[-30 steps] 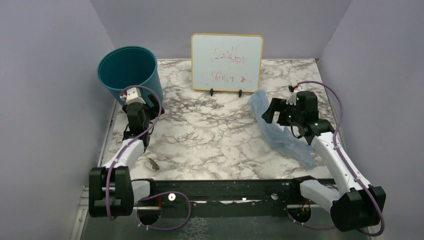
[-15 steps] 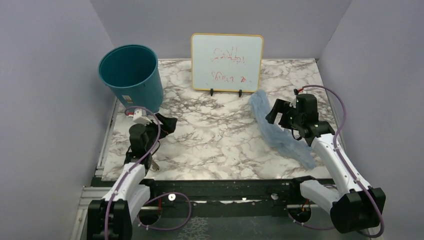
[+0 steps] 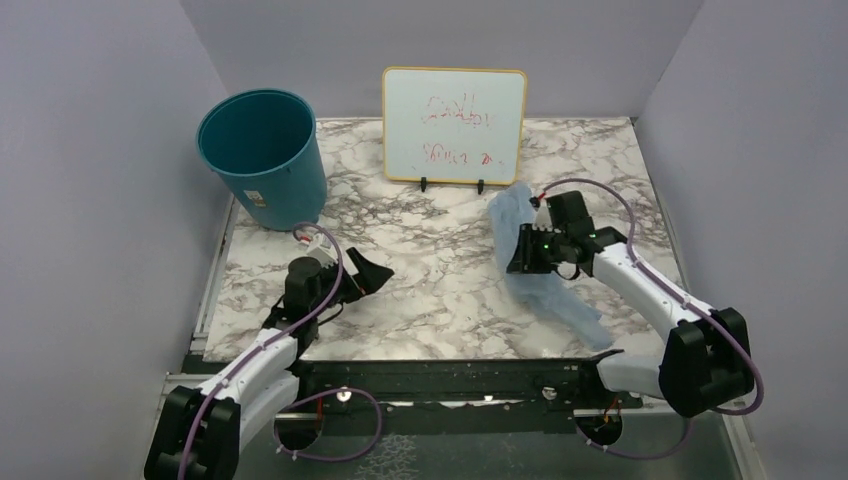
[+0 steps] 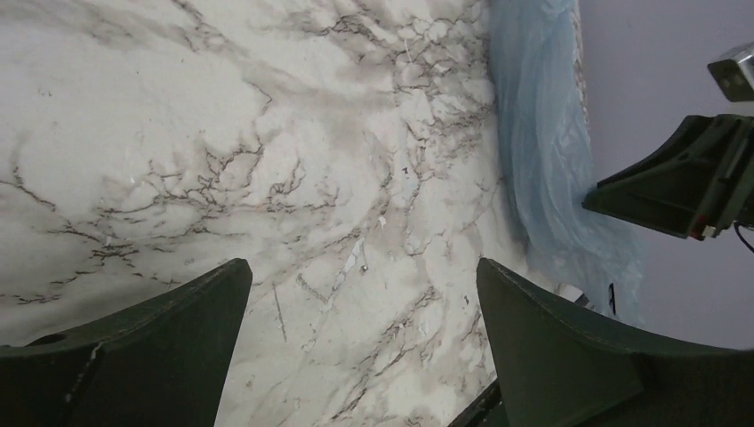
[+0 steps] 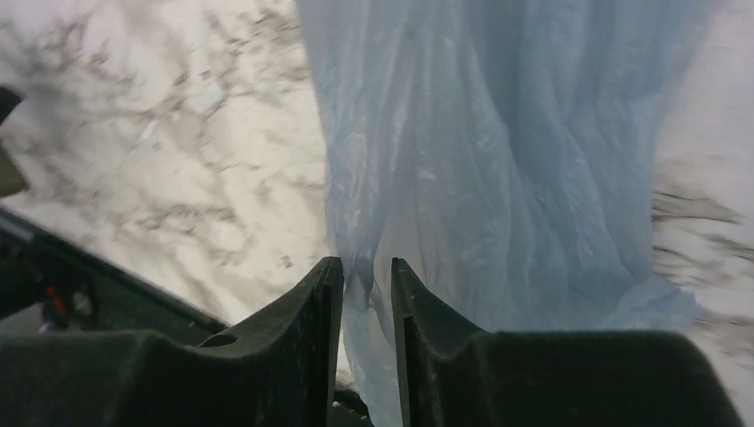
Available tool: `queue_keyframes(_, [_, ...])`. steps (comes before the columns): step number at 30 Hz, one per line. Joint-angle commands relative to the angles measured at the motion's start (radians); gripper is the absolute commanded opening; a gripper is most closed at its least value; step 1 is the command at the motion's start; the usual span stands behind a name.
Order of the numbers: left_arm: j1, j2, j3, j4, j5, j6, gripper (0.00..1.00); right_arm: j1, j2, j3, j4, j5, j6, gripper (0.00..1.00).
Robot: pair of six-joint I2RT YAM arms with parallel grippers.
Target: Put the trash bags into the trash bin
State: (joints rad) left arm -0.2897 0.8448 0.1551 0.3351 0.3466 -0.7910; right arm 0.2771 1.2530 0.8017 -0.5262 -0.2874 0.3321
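The trash bag [image 3: 560, 295] is a crinkled, translucent light-blue strip lying on the right of the marble table [image 3: 440, 250]. My right gripper [image 3: 520, 258] sits at its left edge. In the right wrist view the gripper [image 5: 367, 265] has its jaws pinched close together on a fold of the bag [image 5: 498, 160]. The teal trash bin [image 3: 262, 160] stands upright at the back left. My left gripper [image 3: 368, 278] hangs wide open over bare marble at the middle left, just in front of the bin. In the left wrist view, the gripper [image 4: 363, 267] has nothing between its fingers and the bag [image 4: 542, 151] lies beyond.
A whiteboard [image 3: 454, 125] with red scribbles stands at the back centre, just behind the bag's far end. Purple walls close in the left, right and back sides. A black rail [image 3: 450, 380] runs along the near edge.
My right gripper moved left and down onto the bag and closed from wide open to a narrow pinch. My left arm pulled back from the bin and swung right, staying open.
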Motion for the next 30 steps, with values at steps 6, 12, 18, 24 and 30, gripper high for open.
queue_keyframes(6, [-0.002, -0.069, 0.111, -0.202, 0.020, -0.009, 0.99, 0.425, 0.137, 0.279, -0.148, 0.008, 0.026, 0.46])
queue_keyframes(12, [-0.002, -0.246, 0.127, -0.364, -0.061, -0.003, 0.99, 0.461, -0.054, 0.353, -0.156, 0.313, 0.171, 0.93])
queue_keyframes(18, [0.000, -0.265, 0.187, -0.344, -0.136, 0.021, 0.99, 0.461, -0.291, 0.304, -0.208, 0.834, 0.409, 1.00])
queue_keyframes(24, [0.000, -0.081, 0.266, -0.290, -0.028, 0.066, 0.99, 0.461, -0.354, 0.232, -0.159, 0.938, 0.447, 1.00])
queue_keyframes(30, [0.000, 0.057, 0.314, -0.234, 0.099, 0.014, 0.99, 0.415, -0.197, 0.288, -0.201, 0.795, 0.436, 1.00])
